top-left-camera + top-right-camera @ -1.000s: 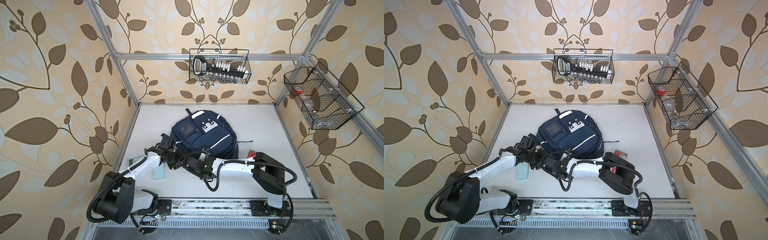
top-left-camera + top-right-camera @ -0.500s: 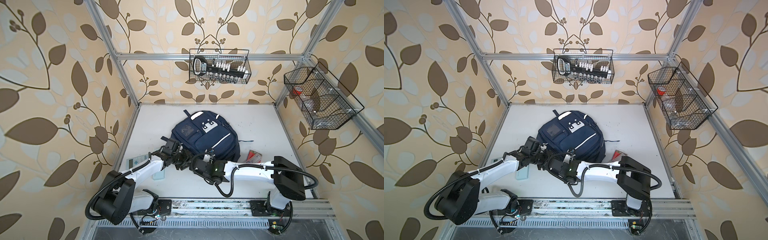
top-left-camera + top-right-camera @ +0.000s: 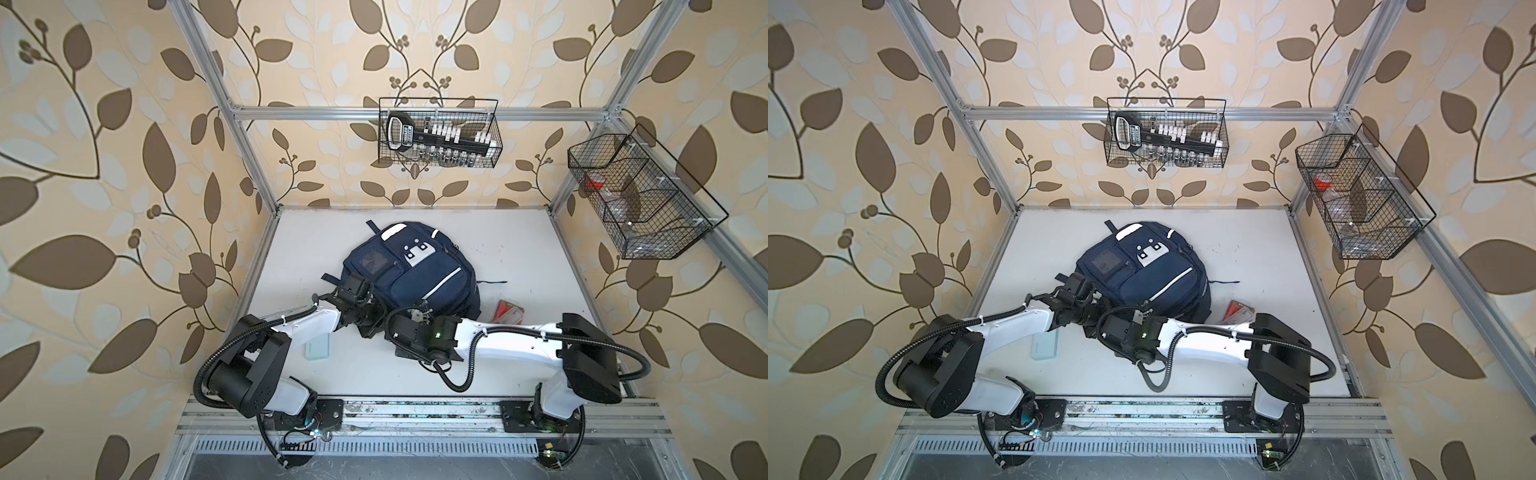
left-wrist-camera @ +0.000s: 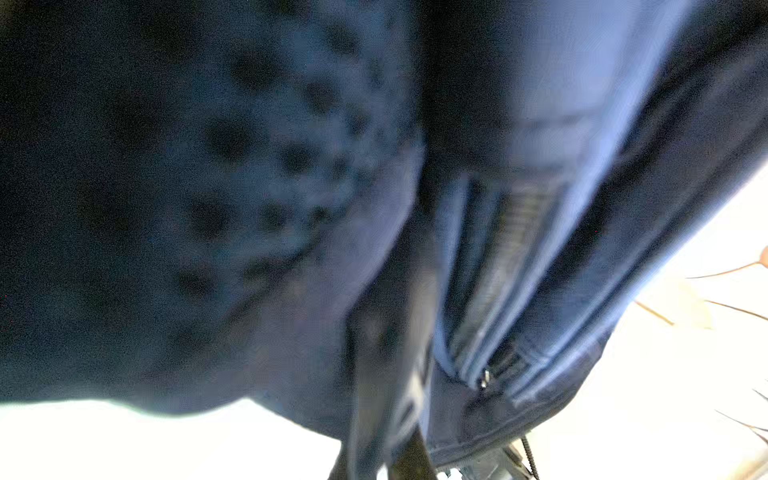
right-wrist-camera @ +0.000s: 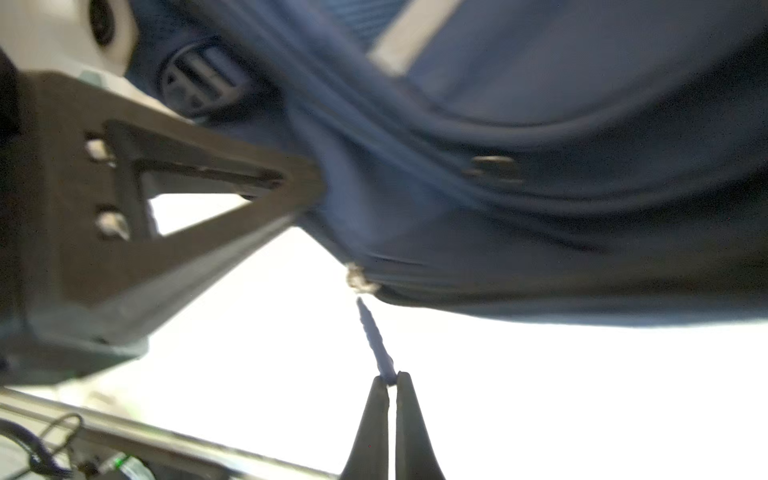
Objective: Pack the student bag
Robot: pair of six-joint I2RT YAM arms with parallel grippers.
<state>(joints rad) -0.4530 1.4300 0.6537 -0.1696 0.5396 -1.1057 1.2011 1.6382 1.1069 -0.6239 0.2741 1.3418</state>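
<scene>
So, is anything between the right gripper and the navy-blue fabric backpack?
Nothing visible: the right gripper is shut on the thin zipper-pull cord of the navy-blue fabric backpack; the left gripper pinches its fabric.

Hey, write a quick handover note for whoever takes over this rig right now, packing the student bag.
Left gripper: shut on a fold of the student bag fabric.
Right gripper: shut on the zipper pull cord.
Bag lies on the table, front up; a pale green flat item and a red packet lie outside it.
Done: both grips set. Left to do, likely: open the zip, pack the loose items.
</scene>
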